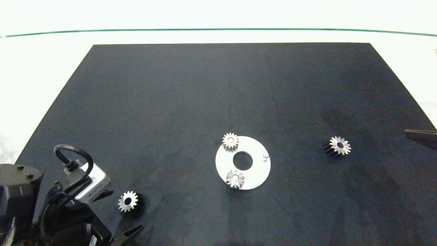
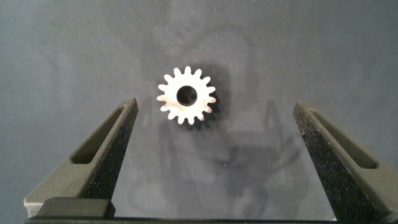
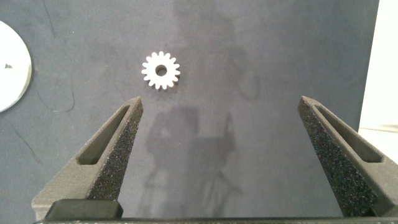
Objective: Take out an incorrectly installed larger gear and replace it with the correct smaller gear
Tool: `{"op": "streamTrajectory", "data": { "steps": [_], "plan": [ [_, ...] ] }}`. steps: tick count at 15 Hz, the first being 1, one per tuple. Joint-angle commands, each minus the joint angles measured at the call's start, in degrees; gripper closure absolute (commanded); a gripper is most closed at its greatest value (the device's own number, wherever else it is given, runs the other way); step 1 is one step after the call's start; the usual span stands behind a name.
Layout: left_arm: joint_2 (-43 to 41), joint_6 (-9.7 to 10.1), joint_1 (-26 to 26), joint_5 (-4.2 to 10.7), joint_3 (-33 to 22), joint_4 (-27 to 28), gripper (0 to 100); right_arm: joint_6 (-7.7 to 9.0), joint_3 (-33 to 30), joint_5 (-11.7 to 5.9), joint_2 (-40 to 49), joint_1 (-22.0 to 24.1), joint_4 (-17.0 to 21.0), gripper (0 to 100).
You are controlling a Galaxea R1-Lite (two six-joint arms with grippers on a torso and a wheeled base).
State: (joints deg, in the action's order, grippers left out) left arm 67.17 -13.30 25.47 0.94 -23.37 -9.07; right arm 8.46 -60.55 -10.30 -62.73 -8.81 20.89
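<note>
A white disc plate (image 1: 257, 171) lies mid-table and carries two gears. The larger gear (image 1: 235, 178), star-like with long teeth, sits on the plate's near edge; a short-toothed gear (image 1: 230, 141) sits on its far-left edge. A bare peg (image 1: 266, 156) stands at the plate's right. One smaller gear (image 1: 128, 201) (image 2: 186, 95) with a wide hole lies flat at the near left, just ahead of my open left gripper (image 1: 126, 210) (image 2: 216, 106). A second such gear (image 1: 339, 146) (image 3: 161, 70) lies to the right, ahead of my open right gripper (image 1: 420, 136) (image 3: 222, 99).
Everything rests on a black mat (image 1: 218, 95) over a white table. The left arm and its camera fill the near-left corner. The plate's rim (image 3: 12, 68) shows at the edge of the right wrist view.
</note>
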Motion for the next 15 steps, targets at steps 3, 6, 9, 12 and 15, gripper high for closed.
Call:
{"op": "streamTrajectory", "data": {
  "steps": [3, 6, 9, 12, 15],
  "plan": [
    [4.1, 0.03, 0.0, 0.03, 0.8, -1.9, 0, 0.07, 0.0, 0.02, -0.1, 0.4, 0.1, 0],
    [6.0, 0.03, -0.1, 0.03, 1.1, -4.9, 0, 0.07, 0.0, 0.02, -0.1, 0.4, 0.1, 0],
    [7.1, 0.03, -0.2, 0.03, 1.1, -6.0, 0, 0.07, 0.0, 0.02, -0.2, 0.4, 0.1, 0],
    [7.7, 0.03, -0.2, 0.12, 1.6, -6.5, 0, -0.02, 0.0, 0.02, -0.1, 0.4, 0.1, 0],
    [8.1, 0.03, -0.2, 0.12, 1.5, -6.8, 0, -0.02, 0.0, 0.02, -0.1, 0.4, 0.1, 0]
  ]
}}
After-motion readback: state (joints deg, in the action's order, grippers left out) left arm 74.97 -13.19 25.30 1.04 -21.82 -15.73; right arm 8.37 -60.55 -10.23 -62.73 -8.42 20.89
